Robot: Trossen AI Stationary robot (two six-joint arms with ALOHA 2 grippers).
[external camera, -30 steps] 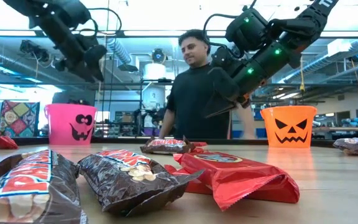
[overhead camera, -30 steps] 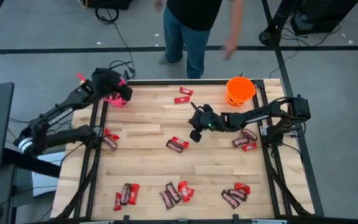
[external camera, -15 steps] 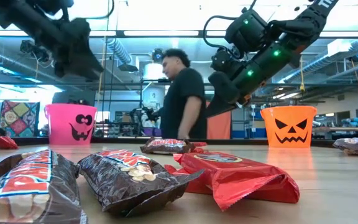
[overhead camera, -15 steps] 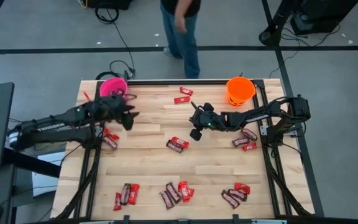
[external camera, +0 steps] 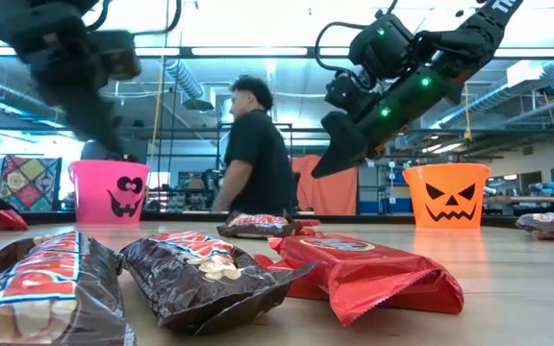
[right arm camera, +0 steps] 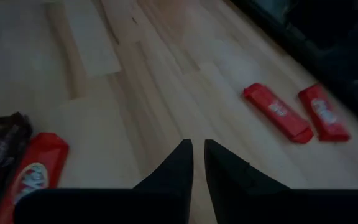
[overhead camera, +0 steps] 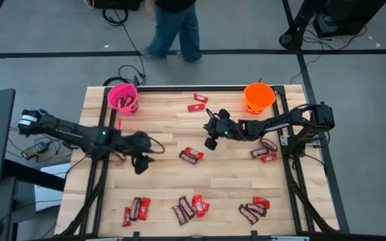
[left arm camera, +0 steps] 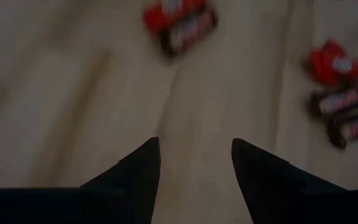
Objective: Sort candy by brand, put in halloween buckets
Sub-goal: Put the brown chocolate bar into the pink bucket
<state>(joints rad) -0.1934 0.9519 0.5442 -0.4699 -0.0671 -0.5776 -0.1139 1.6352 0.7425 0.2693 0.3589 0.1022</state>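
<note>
Overhead, left gripper (overhead camera: pixel 141 161): held above bare table (overhead camera: pixel 226 177) left of centre, fingers (left arm camera: pixel 135 171) spread, nothing between them.
Right gripper (overhead camera: pixel 210 142): held above the table's far centre, fingers (right arm camera: pixel 180 163) nearly pressed together, empty.
Candy (overhead camera: pixel 191 156): red and brown bars scattered in clusters; one pair lies between the grippers, others along the near edge and right side.
Pink bucket (overhead camera: pixel 122 97): far-left corner.
Orange bucket (overhead camera: pixel 259 98): far-right corner.
Person (external camera: pixel 248 154): seen beyond the far edge.
</note>
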